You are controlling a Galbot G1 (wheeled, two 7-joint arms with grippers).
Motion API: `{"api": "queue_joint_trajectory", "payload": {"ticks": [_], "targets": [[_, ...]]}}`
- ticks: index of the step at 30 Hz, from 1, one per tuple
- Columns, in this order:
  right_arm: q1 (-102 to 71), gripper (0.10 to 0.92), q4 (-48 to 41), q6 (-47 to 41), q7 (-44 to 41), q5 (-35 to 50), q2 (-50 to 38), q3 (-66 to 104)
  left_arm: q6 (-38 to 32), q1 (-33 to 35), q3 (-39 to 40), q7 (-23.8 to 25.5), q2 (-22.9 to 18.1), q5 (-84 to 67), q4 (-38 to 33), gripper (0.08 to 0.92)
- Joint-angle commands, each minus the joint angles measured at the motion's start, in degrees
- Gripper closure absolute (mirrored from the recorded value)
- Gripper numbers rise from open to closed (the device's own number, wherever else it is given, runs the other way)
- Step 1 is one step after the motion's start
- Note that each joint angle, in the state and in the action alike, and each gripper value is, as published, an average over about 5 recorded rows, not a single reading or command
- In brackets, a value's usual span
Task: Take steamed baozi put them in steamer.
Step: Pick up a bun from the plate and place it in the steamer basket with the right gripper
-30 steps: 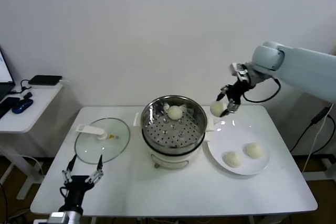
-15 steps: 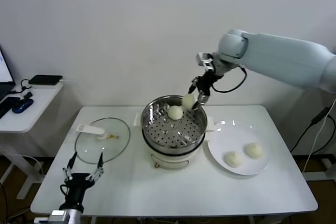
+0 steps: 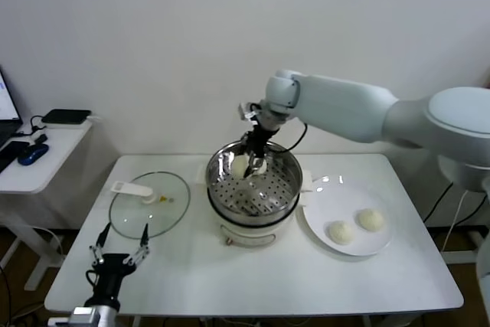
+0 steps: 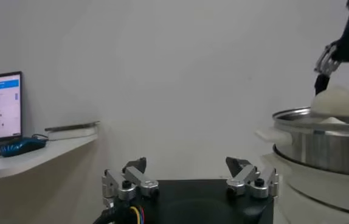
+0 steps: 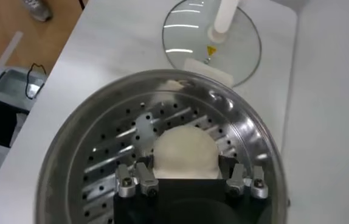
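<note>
The left gripper [image 3: 120, 253] sits well above the near left edge of the surface [image 3: 191, 273], fingers spread wide, holding nothing. The glass lid [image 3: 148, 203] lies just beyond it.

The right gripper [image 3: 255, 160] has moved. A second ago it was out over the plate's far side with a bun [image 5: 185, 153]; now it hangs just above the steamer [image 3: 285, 198], and it is still squeezing that bun. So the bun still needs lowering before letting go.

Two buns [image 3: 340, 231] wait on the plate [image 3: 317, 223], off to the gripper's right.

The bun already in the steamer is hard to see. It hides behind the gripper and the held bun, so I cannot tell if they touch.
</note>
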Motion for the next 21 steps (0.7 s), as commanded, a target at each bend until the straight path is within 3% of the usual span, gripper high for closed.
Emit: {"api": "queue_joint_trajectory", "payload": {"ticks": [1, 21], "targets": [[-4.81, 0.33, -4.39, 0.17, 0.15, -1.86, 4.64, 0.91, 0.01, 0.03, -0.09, 0.01, 0.14, -0.02, 0.13, 0.177], [-6.48, 0.31, -6.79, 1.33, 0.6, -3.97, 5.4, 1.82, -0.45, 0.5, 0.25, 0.0, 0.18, 0.08, 0.56, 0.177]]}}
